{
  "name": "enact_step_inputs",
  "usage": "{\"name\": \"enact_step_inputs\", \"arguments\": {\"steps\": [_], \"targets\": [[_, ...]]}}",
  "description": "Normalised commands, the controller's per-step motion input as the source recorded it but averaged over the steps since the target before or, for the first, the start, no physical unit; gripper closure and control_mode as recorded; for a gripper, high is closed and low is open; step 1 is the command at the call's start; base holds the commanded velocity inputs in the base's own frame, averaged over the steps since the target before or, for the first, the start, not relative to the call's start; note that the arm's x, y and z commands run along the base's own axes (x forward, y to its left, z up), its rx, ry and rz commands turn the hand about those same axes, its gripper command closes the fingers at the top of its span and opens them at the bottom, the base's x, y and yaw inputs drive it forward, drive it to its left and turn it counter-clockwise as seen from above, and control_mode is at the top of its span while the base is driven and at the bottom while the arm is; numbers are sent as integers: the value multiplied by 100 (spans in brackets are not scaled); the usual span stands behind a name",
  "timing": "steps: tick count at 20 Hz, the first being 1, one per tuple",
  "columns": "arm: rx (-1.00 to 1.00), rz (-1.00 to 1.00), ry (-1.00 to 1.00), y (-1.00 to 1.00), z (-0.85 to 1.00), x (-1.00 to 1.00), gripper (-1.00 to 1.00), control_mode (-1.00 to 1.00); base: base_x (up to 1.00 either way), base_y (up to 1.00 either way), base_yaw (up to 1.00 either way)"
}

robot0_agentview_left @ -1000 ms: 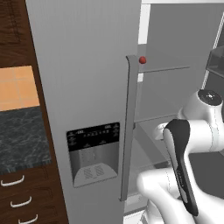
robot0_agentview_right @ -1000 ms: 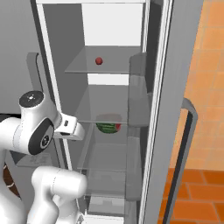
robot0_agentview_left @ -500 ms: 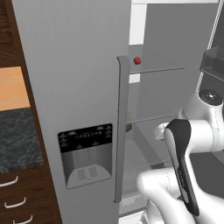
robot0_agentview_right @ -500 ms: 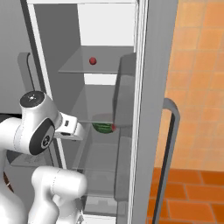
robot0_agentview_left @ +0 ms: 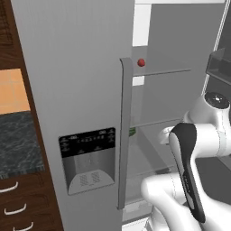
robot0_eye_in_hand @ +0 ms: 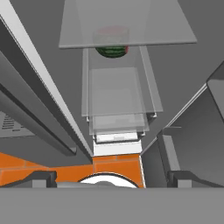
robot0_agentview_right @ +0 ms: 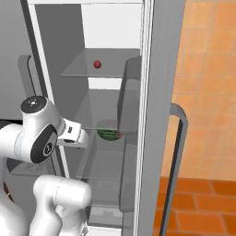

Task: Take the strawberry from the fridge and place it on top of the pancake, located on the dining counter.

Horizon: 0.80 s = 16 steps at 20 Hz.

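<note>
kitchen scene, rendered: orange tiled wall and floor beside a tall grey fridge whose right door stands open, showing glass shelves inside.

the gripper sits low in front of the fridge, jaws spread wide and empty, with its dark fingertips at the bottom corners of the hand view. it looks into the lower part of the fridge, along stacked glass shelves toward a small green item with a red face lying on a shelf at the back. in the right base view the white arm is folded just outside the fridge opening, at about the height of that green item.

the strawberry rests on the upper glass shelf of the fridge, two shelves above the green item and well above the gripper. in the left base view the strawberry shows just past the long handle of the closed left door.

to do this step well, the hand likely needs to rise to the upper shelf, enter between the shelves without clipping the glass edge, and centre the open jaws around the fruit before closing gently.

the strawberry is a tiny, round, plain red ball, far smaller than the gripper, so it could roll if nudged.
</note>
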Motion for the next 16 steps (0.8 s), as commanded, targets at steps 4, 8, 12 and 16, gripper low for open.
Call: {"name": "enact_step_inputs", "arguments": {"steps": [4,8,12,16], "targets": [[0,0,0,0,0,0,-100,100,7,-19,-4],[0,0,0,0,0,0,-100,100,13,-30,-10],[0,0,0,0,0,0,-100,100,6,-9,-4],[0,0,0,0,0,0,-100,100,0,0,0]]}}
